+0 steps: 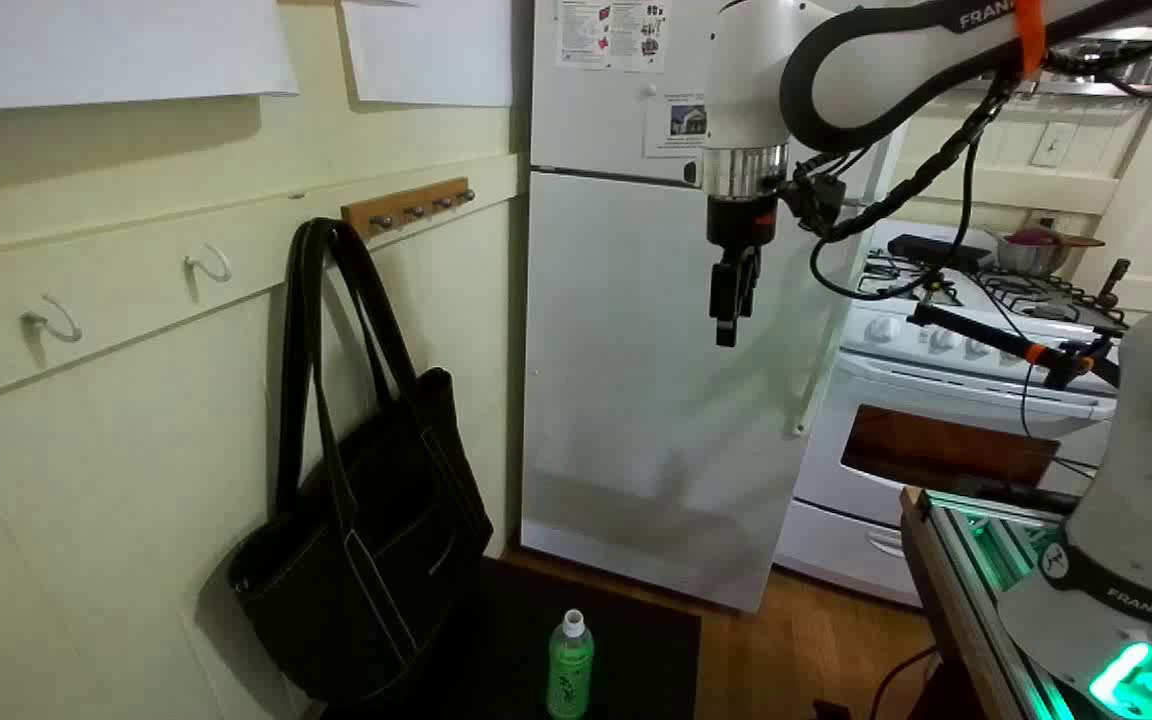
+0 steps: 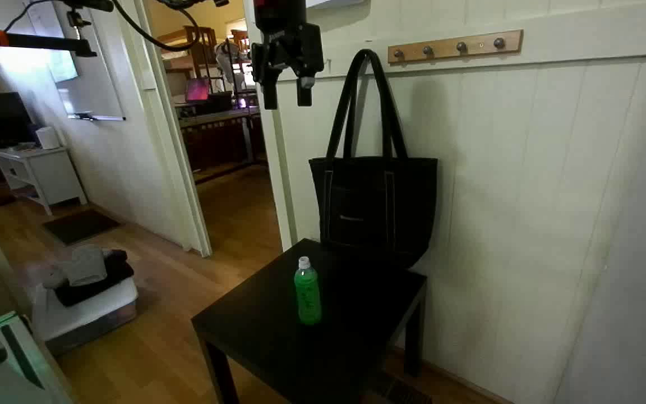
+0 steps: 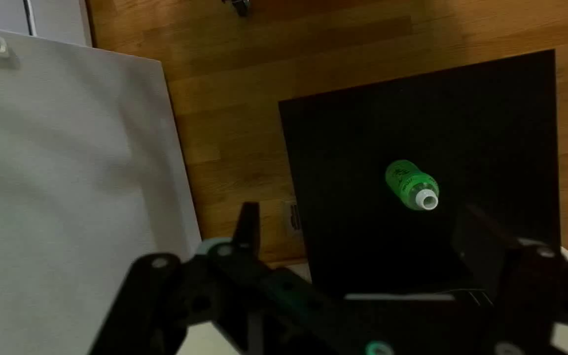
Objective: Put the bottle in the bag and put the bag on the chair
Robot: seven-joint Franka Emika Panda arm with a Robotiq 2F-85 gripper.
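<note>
The green bottle [image 1: 571,668] with its white top stands upright on the chair [image 2: 255,322], a black flat seat on legs. From the wrist view the bottle [image 3: 405,181] appears from above, near the seat's middle. Behind it, the black bag [image 2: 376,207] hangs against the wall by its two long handles, its lower edge near the seat's back; whether they touch I cannot tell. What holds the handles is hidden. My gripper [image 2: 287,96] is high above the seat, pointing down, left of the bag's handles in this exterior view. Its fingers [image 3: 250,222] are spread, with nothing held.
A wooden rack with knobs [image 2: 455,47] and white hooks [image 1: 61,320] are on the wall beside the bag. The white fridge [image 1: 656,400] stands close to the seat, with the stove [image 1: 956,400] past it. A bin with clothes [image 2: 87,306] sits on the floor.
</note>
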